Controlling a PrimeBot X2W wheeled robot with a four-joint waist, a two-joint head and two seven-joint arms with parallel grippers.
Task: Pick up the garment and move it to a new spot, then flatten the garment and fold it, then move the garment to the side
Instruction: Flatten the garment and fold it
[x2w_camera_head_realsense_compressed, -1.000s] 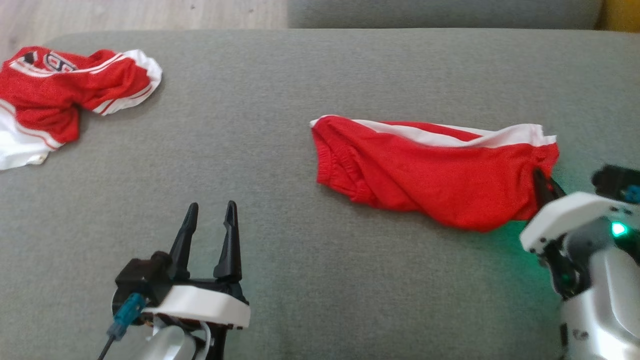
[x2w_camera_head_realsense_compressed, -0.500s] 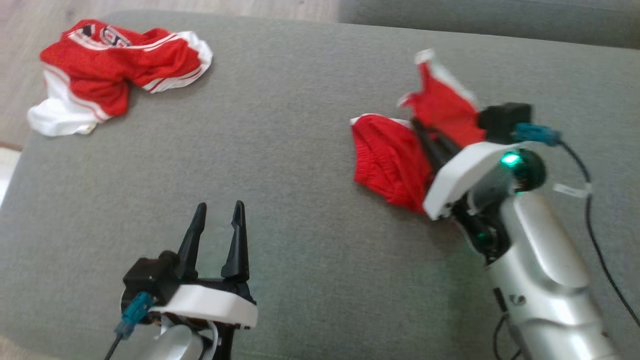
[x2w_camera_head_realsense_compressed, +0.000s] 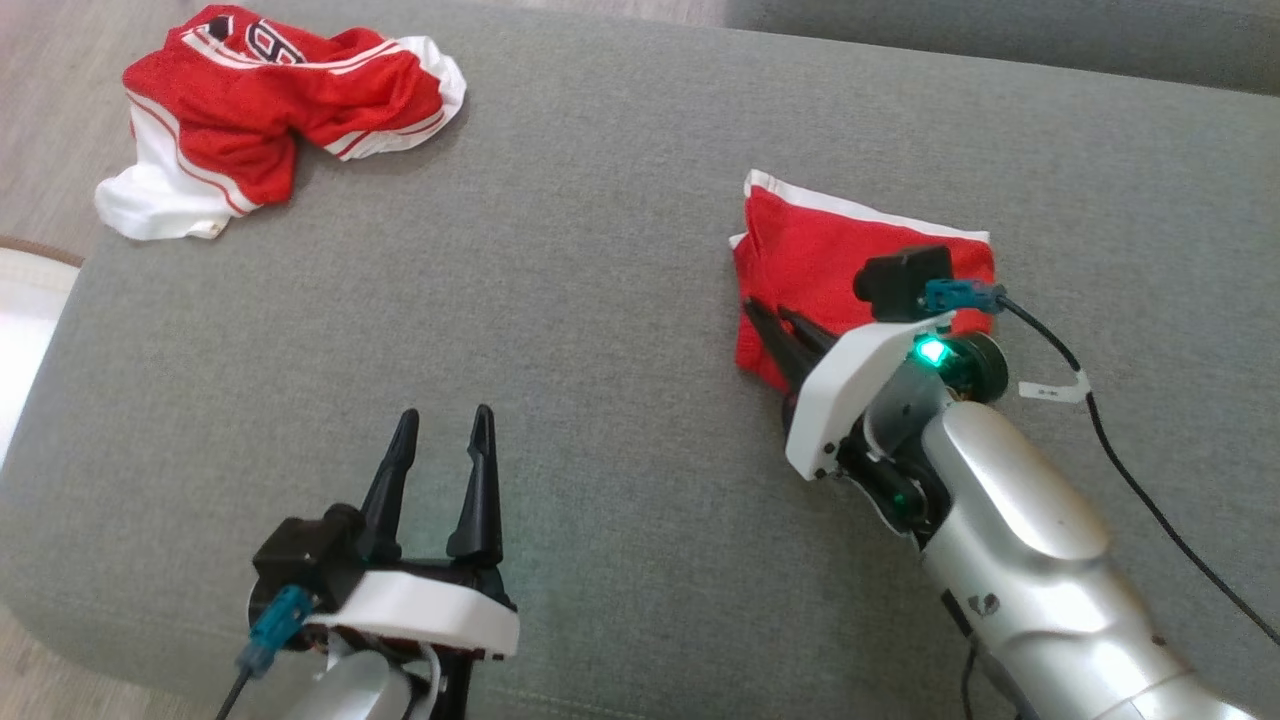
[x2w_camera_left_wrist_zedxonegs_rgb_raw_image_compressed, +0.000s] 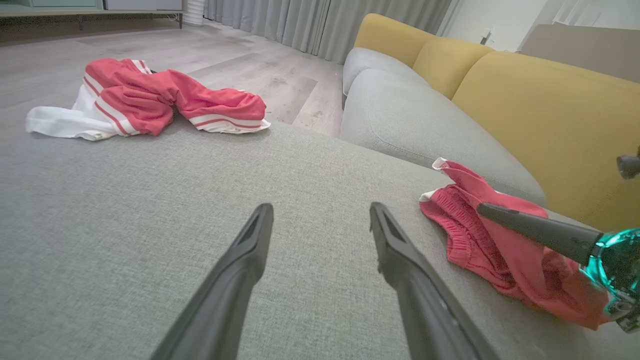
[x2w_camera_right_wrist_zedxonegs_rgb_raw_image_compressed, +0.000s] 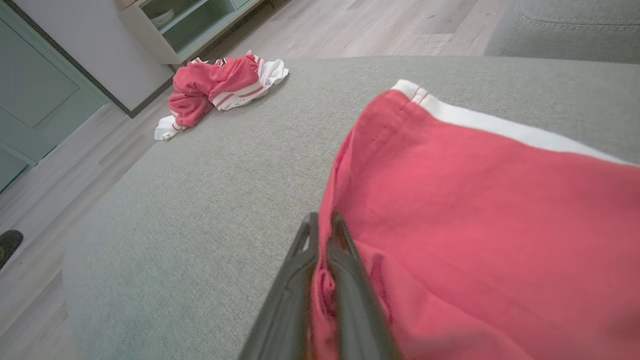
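We see the red fabric shorts with a white side stripe (x2w_camera_head_realsense_compressed: 850, 235) lying doubled over on the grey woven cushion (x2w_camera_head_realsense_compressed: 600, 320), right of its middle. Our right gripper (x2w_camera_head_realsense_compressed: 768, 312) sits at the shorts' near left edge, its fingers (x2w_camera_right_wrist_zedxonegs_rgb_raw_image_compressed: 345, 260) pressed together with a fold of red cloth pinched between them. Our left gripper (x2w_camera_head_realsense_compressed: 446, 413) hovers above bare cushion near the front edge, jaws apart, holding nothing. A crumpled red-and-white jersey (x2w_camera_head_realsense_compressed: 270, 100) lies at the far left corner, well apart from the shorts.
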